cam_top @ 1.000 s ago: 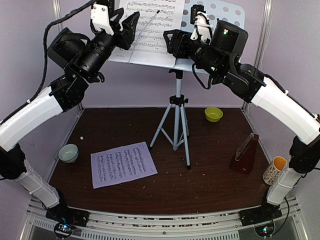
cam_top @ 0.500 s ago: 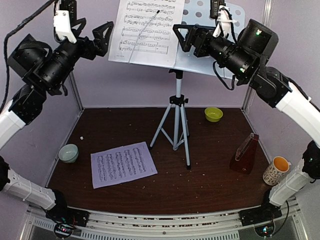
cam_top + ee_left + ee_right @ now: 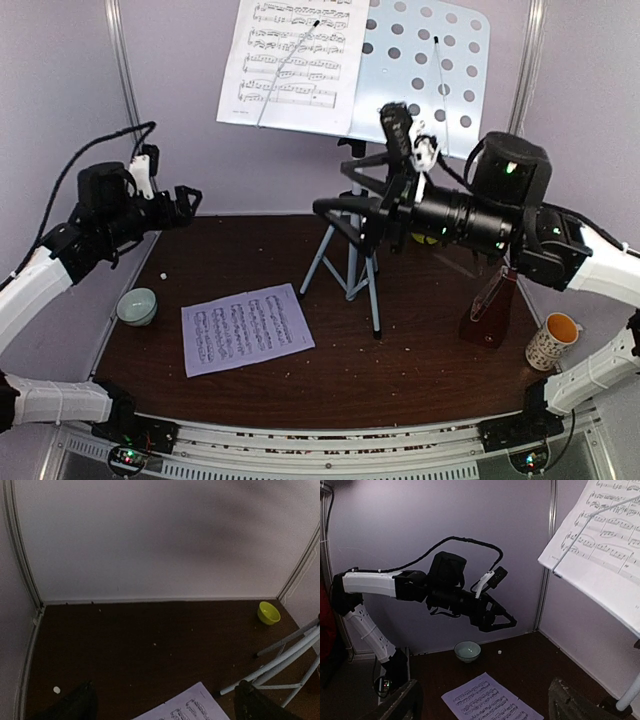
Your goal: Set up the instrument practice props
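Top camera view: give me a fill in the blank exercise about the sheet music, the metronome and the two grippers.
The stand desk holds ___ sheet-music page; the other page lies on the table.
In the top view the metronome stands to the ___ of the tripod, near the mug.
The left gripper and the right gripper are both ___ and hold nothing.
Missing words: one; right; open.

No word, number or brand can be read anywhere. The sheet-music page on the music-stand desk and the second page, toward the near left corner of the bench, show printed staves of notes only — any lettering is too small to make out.
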Motion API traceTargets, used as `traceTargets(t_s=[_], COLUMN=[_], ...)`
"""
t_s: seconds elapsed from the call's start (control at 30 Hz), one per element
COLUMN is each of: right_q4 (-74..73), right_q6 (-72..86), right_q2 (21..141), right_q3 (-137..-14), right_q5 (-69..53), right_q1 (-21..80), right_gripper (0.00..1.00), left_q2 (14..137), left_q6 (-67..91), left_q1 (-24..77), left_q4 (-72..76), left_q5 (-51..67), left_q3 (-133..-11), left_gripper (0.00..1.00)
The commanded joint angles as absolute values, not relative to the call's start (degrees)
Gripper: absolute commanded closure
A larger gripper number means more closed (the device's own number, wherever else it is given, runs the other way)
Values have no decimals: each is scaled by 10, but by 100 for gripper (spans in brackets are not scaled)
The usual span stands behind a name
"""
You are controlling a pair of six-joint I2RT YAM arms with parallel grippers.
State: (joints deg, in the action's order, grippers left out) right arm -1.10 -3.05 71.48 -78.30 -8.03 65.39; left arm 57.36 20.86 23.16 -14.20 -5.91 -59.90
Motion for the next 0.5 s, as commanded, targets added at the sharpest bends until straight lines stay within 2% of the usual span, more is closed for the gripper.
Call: traceTargets(t_s=[0.0, 0.2, 0.47], right_q4=[-1, 45, 70], right_q6=[0, 48, 71], right_q2=[693, 688, 722], right_q3=[-688, -581, -530], right_q5=[-59, -29, -8], right_q1=[678, 698, 701], right_gripper=[14, 15, 15], left_q2=[630, 724, 856], left_q6=[252, 236, 205], left_q1=[225, 225, 225], left_q4=[-177, -171, -168], left_q5=[31, 57, 141], left_q3=[-564, -526, -536], left_gripper=[3, 6, 5])
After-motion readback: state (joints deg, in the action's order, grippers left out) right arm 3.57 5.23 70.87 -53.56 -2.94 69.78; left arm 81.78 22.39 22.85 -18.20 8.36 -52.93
